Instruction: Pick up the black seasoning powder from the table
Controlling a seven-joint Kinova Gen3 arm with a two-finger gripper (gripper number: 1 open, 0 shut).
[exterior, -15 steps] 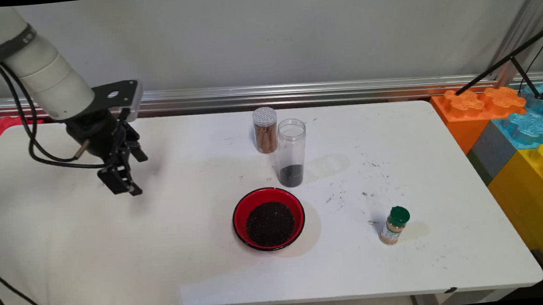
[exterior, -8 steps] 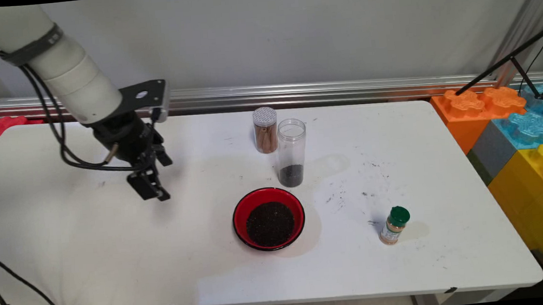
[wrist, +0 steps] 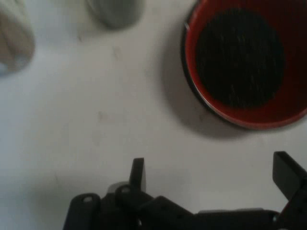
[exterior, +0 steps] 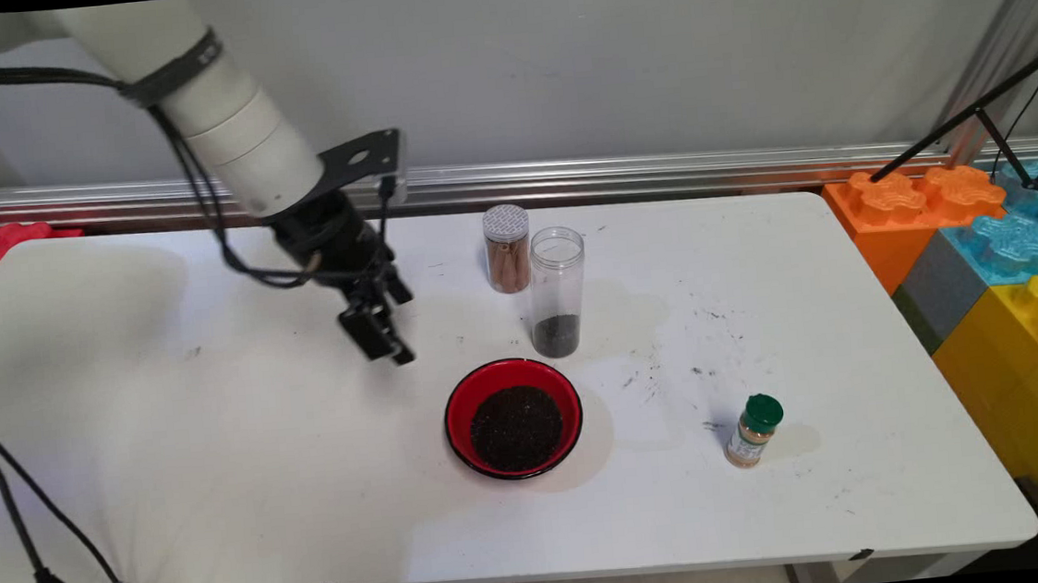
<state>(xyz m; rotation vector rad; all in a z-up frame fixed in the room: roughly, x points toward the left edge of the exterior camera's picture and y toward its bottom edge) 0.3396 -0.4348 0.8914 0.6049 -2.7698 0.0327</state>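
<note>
From where I stand, the gripper (exterior: pixel 379 335) hangs over the table (exterior: pixel 218 463), tilted down and toward the right. It is left of the two jars and up-left of the bowl (exterior: pixel 454 408). In the hand view its fingers (wrist: pixel 137 172) stand wide apart with only bare tabletop between them, so it has hold of nothing and touches nothing.

The bowl is the nearest thing to it. It is red with a dark rim, sits flat on the table and holds a heap of dark grains. In the hand view the bowl (wrist: pixel 249 120) lies ahead of the gripper (wrist: pixel 211 177) and off toward its right finger, clear of both.

Behind the bowl stands a tall clear jar (exterior: pixel 558 288), lid off, with a little of the same dark stuff at the bottom. Just beside it, toward the wall, is a shorter capped jar (exterior: pixel 507 251) with brown sticks inside. A green-capped bottle (exterior: pixel 752 431) stands well apart on the right. Dark specks lie scattered on the table between the clear jar and that bottle. Big toy blocks (exterior: pixel 986 227) are stacked past the table's right end.
</note>
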